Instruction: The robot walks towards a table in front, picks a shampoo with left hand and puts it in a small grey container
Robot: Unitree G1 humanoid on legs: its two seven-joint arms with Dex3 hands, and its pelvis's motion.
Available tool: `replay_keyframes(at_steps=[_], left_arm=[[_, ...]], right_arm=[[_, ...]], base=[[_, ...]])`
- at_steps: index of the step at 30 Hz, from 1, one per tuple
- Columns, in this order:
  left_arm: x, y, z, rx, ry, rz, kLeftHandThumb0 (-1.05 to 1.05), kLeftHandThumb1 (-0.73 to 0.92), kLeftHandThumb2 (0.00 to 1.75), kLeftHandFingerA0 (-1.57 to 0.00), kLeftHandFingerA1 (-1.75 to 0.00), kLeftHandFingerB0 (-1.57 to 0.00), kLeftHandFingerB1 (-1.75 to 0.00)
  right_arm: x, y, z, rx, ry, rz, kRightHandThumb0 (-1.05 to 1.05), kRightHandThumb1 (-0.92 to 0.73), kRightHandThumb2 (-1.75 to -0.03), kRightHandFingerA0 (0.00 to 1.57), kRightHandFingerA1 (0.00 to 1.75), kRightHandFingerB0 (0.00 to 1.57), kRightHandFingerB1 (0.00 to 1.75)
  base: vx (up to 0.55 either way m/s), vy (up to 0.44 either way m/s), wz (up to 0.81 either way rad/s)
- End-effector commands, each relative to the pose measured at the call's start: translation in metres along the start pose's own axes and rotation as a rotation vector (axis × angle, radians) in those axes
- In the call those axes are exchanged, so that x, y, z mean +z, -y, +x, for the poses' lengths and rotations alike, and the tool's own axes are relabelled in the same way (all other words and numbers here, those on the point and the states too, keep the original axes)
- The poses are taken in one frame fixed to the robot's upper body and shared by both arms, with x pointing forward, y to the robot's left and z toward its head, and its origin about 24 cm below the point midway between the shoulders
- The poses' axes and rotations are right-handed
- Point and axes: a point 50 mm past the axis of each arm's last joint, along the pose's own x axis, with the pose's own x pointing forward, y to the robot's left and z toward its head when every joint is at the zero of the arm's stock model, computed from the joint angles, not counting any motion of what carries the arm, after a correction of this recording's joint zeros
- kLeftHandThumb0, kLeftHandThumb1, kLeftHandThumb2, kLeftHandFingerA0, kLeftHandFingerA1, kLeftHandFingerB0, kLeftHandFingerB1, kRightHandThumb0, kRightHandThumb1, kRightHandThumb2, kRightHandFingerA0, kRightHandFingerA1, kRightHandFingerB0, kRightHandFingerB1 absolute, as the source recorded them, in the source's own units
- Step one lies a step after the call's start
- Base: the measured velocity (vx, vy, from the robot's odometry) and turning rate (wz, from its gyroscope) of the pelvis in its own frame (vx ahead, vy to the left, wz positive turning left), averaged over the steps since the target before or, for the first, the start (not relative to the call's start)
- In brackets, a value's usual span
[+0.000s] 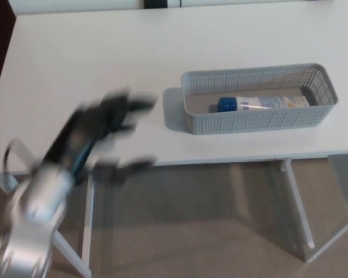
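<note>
The left hand [109, 123] comes in from seven o'clock on a silver forearm [35, 202] and hangs over the near edge of the white table [93, 52]. It is smeared with blur, but its fingers [138, 105] are plainly spread, with the thumb low towards five o'clock, and nothing is held between them.

At three o'clock from the hand, well apart from it, the small grey container [255, 120] stands on the table, its long side running from nine to three o'clock. The shampoo [269, 102] lies flat inside it (a pale tube along the basket's floor), with its blue cap [226, 105] pointing to nine o'clock, towards the hand.

Below the table edge, at six o'clock, the white table legs [296, 202] stand on a beige floor [209, 231].
</note>
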Motion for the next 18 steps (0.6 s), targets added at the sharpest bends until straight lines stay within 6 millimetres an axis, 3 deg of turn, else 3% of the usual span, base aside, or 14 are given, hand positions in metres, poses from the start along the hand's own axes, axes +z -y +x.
replay_keyframes(at_steps=[1, 4, 9, 10, 12, 15, 16, 17, 18], left_arm=[[-0.054, 0.000, -0.230, -0.164, -0.076, -0.377, -0.42, 0.49, 0.56, -0.69, -0.45, -0.60, -0.42], [-0.083, 0.007, -0.229, -0.144, -0.197, -0.337, -0.42, 0.49, 0.56, -0.72, -0.48, -0.61, -0.43], [-0.120, 0.016, -0.232, -0.084, -0.322, -0.350, -0.41, 0.59, 0.58, -0.81, -0.50, -0.66, -0.45], [-0.139, 0.017, -0.230, -0.023, -0.462, -0.309, -0.52, 0.60, 0.59, -0.85, -0.48, -0.72, -0.44], [-0.149, 0.017, -0.230, 0.000, -0.516, -0.273, -0.53, 0.61, 0.59, -0.85, -0.49, -0.72, -0.44], [-0.176, 0.013, -0.208, 0.055, -0.674, -0.134, -0.43, 0.59, 0.58, -0.82, -0.54, -0.66, -0.45], [-0.185, 0.009, -0.198, 0.067, -0.722, -0.057, -0.43, 0.58, 0.58, -0.77, -0.57, -0.56, -0.43], [-0.190, 0.006, -0.189, 0.053, -0.741, 0.000, -0.51, 0.50, 0.82, -0.58, -0.61, -0.40, -0.52], [-0.198, 0.000, -0.175, 0.038, -0.769, 0.078, -0.52, 0.51, 0.81, -0.53, -0.59, -0.38, -0.51]], right_arm=[[-0.049, -0.003, -0.014, -0.023, -0.157, -0.031, -0.41, -0.77, -0.63, 0.57, 0.45, 0.40, 0.36], [-0.042, -0.006, -0.009, -0.033, -0.158, 0.003, -0.39, -0.76, -0.63, 0.55, 0.43, 0.41, 0.36], [-0.058, -0.011, -0.015, -0.027, -0.197, -0.023, -0.40, -0.76, -0.62, 0.57, 0.43, 0.41, 0.35], [-0.059, -0.012, -0.015, -0.020, -0.191, -0.027, -0.40, -0.77, -0.63, 0.57, 0.44, 0.40, 0.36], [-0.061, -0.014, -0.016, -0.011, -0.193, -0.009, -0.39, -0.77, -0.63, 0.55, 0.43, 0.39, 0.35], [-0.056, -0.010, -0.015, -0.017, -0.179, -0.016, -0.39, -0.77, -0.63, 0.54, 0.43, 0.40, 0.36], [-0.053, -0.008, -0.014, -0.021, -0.172, -0.004, -0.39, -0.77, -0.63, 0.53, 0.43, 0.40, 0.36], [-0.050, -0.007, -0.013, -0.021, -0.168, -0.011, -0.40, -0.78, -0.64, 0.52, 0.41, 0.39, 0.35], [-0.045, -0.005, -0.011, -0.021, -0.160, -0.029, -0.40, -0.78, -0.64, 0.51, 0.41, 0.38, 0.35]], base=[[0.00, 0.000, 0.00], [0.00, 0.000, 0.00], [0.00, 0.000, 0.00], [0.00, 0.000, 0.00], [0.00, 0.000, 0.00], [0.00, 0.000, 0.00], [0.00, 0.000, 0.00], [0.00, 0.000, 0.00], [0.00, 0.000, 0.00]])
